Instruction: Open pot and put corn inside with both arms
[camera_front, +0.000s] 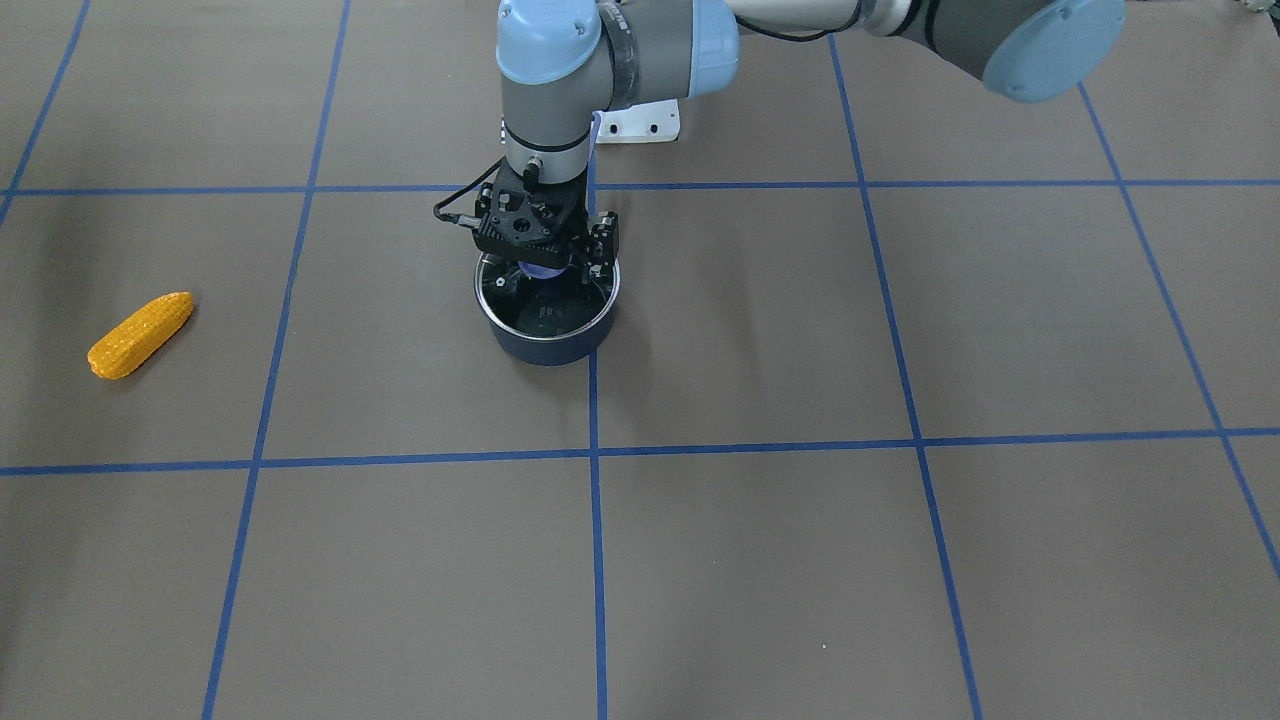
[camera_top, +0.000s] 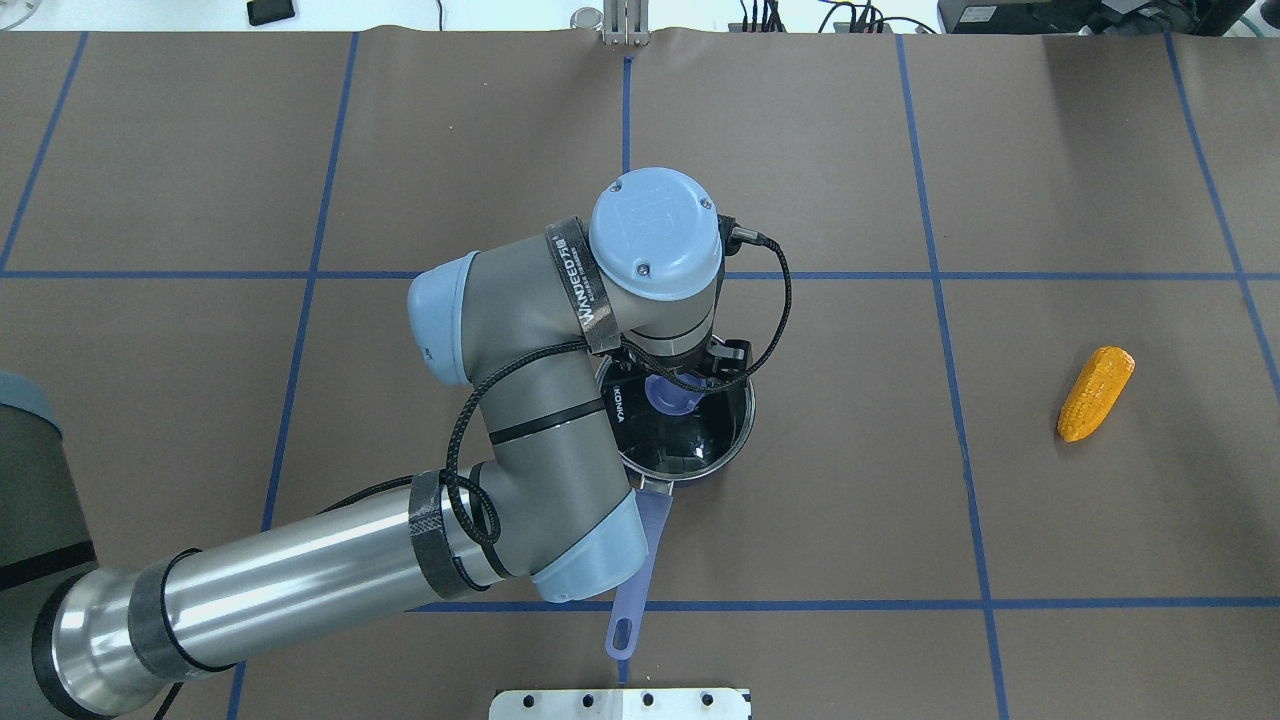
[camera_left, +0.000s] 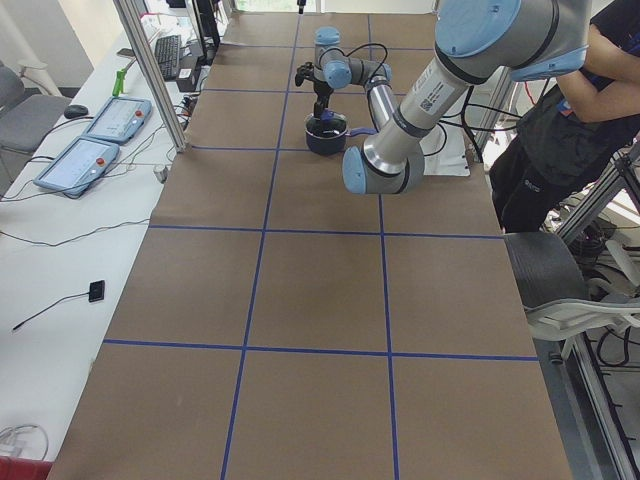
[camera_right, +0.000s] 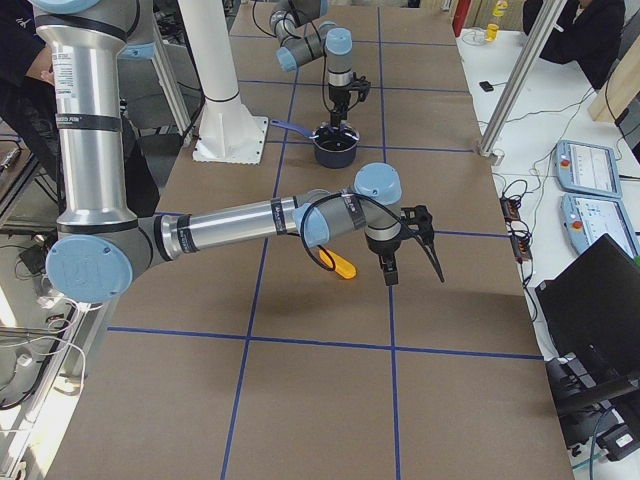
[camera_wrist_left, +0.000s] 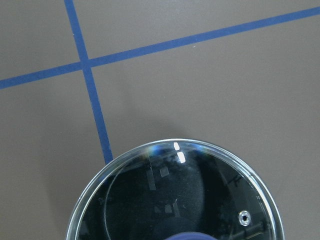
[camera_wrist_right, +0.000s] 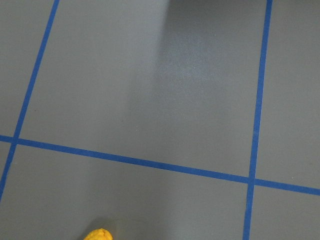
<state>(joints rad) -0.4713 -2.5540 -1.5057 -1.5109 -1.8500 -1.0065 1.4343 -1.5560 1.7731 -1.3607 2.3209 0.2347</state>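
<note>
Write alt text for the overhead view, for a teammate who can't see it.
The left arm reaches in from the lower left, its jaws down at the purple knob of the glass lid on a dark pot at the view's centre; whether they grip is unclear. The corn lies far right, apart from the pot. The pot's handle points toward the robot.

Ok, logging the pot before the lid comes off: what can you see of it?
The pot is round and dark blue, upright on the brown table on a blue tape line. A glass lid with a metal rim and lavender knob sits on it. Its long lavender handle points toward the robot. The left tool hangs right at the knob; its grip is unclear.
</note>
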